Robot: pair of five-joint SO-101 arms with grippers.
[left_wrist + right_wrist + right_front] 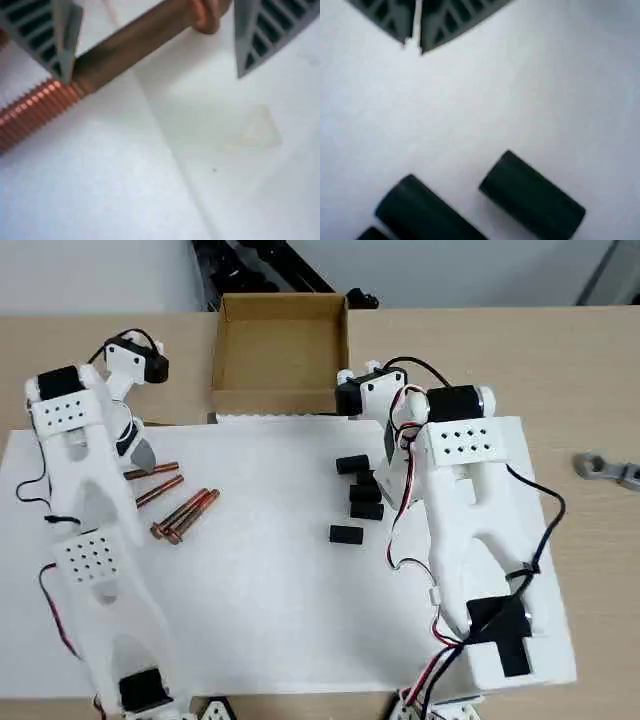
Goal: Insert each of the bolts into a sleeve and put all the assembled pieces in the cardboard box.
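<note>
Step in hand: grasping the first bolt. Left end effector [152, 75] wide open, straddling a bolt [125, 52] lying on the worktop [280, 590], no grip. Right end effector [415, 44] closed, empty, above sleeves [360, 495]. Next: close on the shank, lift.

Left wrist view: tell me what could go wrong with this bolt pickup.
1. The open left claw straddles the copper bolt slantwise, with one fingertip over its shank. Closing may roll it away instead of clamping it.
2. The neighbouring bolts lie close and could get knocked.
</note>
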